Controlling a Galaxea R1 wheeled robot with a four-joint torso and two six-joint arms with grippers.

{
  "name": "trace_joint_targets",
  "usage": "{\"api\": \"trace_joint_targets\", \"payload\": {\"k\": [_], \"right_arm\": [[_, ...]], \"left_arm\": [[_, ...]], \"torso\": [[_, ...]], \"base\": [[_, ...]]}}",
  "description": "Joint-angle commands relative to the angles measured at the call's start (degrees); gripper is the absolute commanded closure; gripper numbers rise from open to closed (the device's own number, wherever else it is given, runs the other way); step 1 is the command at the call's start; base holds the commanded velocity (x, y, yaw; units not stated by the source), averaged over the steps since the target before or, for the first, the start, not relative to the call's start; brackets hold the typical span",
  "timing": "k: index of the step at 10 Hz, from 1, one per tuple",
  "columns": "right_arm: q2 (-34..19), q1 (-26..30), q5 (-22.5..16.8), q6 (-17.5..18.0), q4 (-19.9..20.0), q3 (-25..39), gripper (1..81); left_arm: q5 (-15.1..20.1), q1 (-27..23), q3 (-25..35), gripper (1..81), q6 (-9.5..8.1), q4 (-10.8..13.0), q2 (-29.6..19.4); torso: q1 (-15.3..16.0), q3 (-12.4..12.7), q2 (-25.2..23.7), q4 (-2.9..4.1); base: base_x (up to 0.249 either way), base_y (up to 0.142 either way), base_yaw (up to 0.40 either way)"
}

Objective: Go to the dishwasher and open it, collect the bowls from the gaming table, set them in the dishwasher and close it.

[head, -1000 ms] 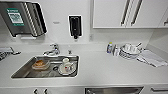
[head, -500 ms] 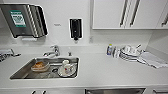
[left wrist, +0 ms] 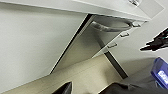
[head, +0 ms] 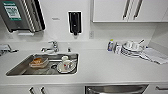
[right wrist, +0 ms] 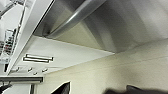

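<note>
A: Where does the dishwasher (head: 116, 89) sit?

B: In the head view its grey steel front shows at the lower edge, under the white tabletop (head: 100, 67), set between white cabinet doors (head: 37, 90). The top of the panel with its curved steel handle is what you see there.

A: And from the arms?

B: In the right wrist view the dishwasher handle (right wrist: 75, 18), a rounded steel bar, runs close ahead of the right claw, with the grey panel behind it and the pale floor (right wrist: 112, 75) beside. In the left wrist view the same grey front sits farther off from the left claw, past a broad white cabinet face (left wrist: 32, 42), with small drawer handles (left wrist: 112, 45) beyond it.

A: Are the claws open or closed?

B: I cannot tell for either. Dark shapes sit at the edge of each wrist view, too unclear to read as fingers, and nothing is visibly held.

A: What lies on the tabletop?

B: A steel sink (head: 17, 71) is let into it, holding an orange-stained dish (head: 38, 62) and a white cup on a plate (head: 66, 65). The tap (head: 51, 47) stands behind the sink. Well apart from it, a stack of plates with cups (head: 131, 48) stands by the wall, a small bottle (head: 110, 45) just beside it and a cloth (head: 155, 55) on its far side.

A: And on the wall?

B: A black dispenser (head: 74, 22), a paper towel holder (head: 21, 16), and white upper cabinets (head: 112, 10).
</note>
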Motion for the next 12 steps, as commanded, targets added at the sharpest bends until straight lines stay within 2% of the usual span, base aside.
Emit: {"api": "trace_joint_targets", "payload": {"k": [1,3,4,6,7,8,10,11,12], "right_arm": [[-3.1,6.1,-2.4,0.2,1.1,3.0,1.0],[-3.3,8.0,-2.0,3.9,1.1,3.5,1.0],[-3.3,9.1,-2.0,5.9,1.1,3.3,1.0],[-3.4,12.2,-3.1,10.1,1.2,3.4,1.0],[-3.0,13.7,-3.2,15.1,1.0,2.9,1.0],[-2.3,15.9,-5.2,19.5,0.9,1.8,1.0],[0.8,19.5,-9.8,27.5,0.9,-1.4,1.0],[1.8,20.1,-10.1,30.1,0.9,-2.7,1.0],[3.6,20.4,-10.1,35.3,0.9,-5.0,1.0]], "left_arm": [[1.1,-4.5,1.0,1.0,0.15,-0.4,-2.4],[1.1,-4.5,0.9,1.0,0.15,-0.5,-2.5],[1.1,-4.5,0.6,1.0,0.15,-0.6,-2.7],[1.0,-4.5,0.6,1.0,0.06,-0.6,-2.4],[1.0,-4.5,0.4,1.0,-0.38,-0.6,-2.2],[1.1,-4.5,-0.4,1.0,-1.08,-0.5,-1.8],[1.1,-4.5,-1.5,1.0,-1.08,-0.6,-0.4],[1.1,-4.5,-2.1,1.0,-1.08,-0.6,0.2],[1.1,-4.5,-2.8,1.0,-1.17,-0.6,1.3]], "torso": [[3.6,0.1,-5.6,0.0],[5.4,-1.0,-8.3,0.0],[3.0,-1.3,-4.6,0.0],[4.3,-1.4,-7.2,0.0],[4.6,-1.4,-7.8,0.0],[4.7,-1.4,-7.9,0.0],[4.7,-1.4,-7.8,0.0],[4.7,-1.4,-7.8,0.0],[4.7,-1.4,-7.8,0.0]], "base": [[0.0,0.0,0.0],[0.0,0.0,0.0],[0.0,0.0,0.0],[0.0,0.0,0.0],[0.0,0.0,0.0],[0.0,0.0,0.0],[0.0,0.0,0.0],[0.0,0.0,0.0],[0.0,0.0,0.0]]}}
